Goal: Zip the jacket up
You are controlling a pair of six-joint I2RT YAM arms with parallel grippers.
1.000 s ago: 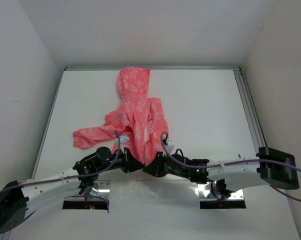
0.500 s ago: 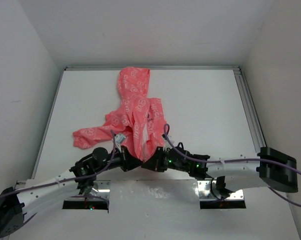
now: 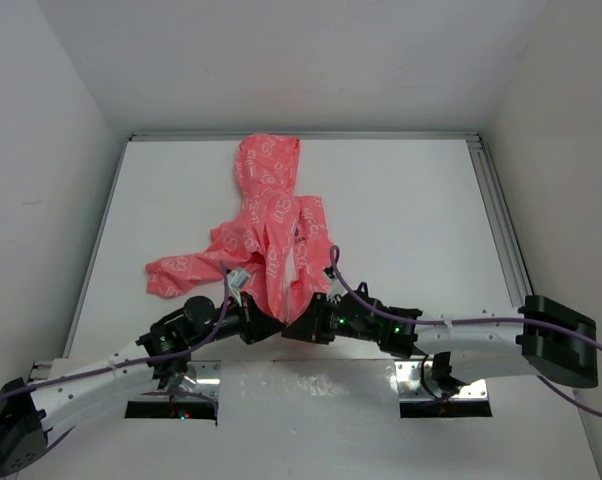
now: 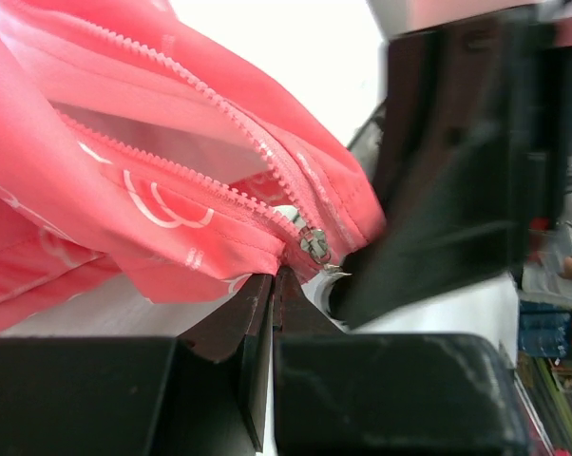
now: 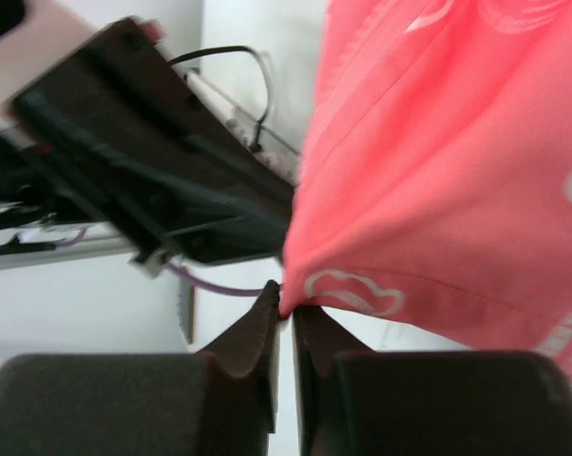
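Nearest the arm bases, the left end effector and the right end effector meet almost tip to tip at the near edge of the jacket, close to the front of the white desk.

In the left wrist view, the left end effector has its fingers pressed nearly together, only a thin slit between them, nipping the jacket's bottom hem just under the metal zipper slider. The slider sits at the very foot of the zipper. Above it the two rows of pink teeth spread apart, with pink lining showing between them. The black body of the right end effector stands just beside the slider.

In the right wrist view, the right end effector is likewise squeezed tight on a corner of the jacket's hem.

Farther off, the garment lies crumpled along the middle of the desk, one sleeve trailing left and the hood near the far wall.
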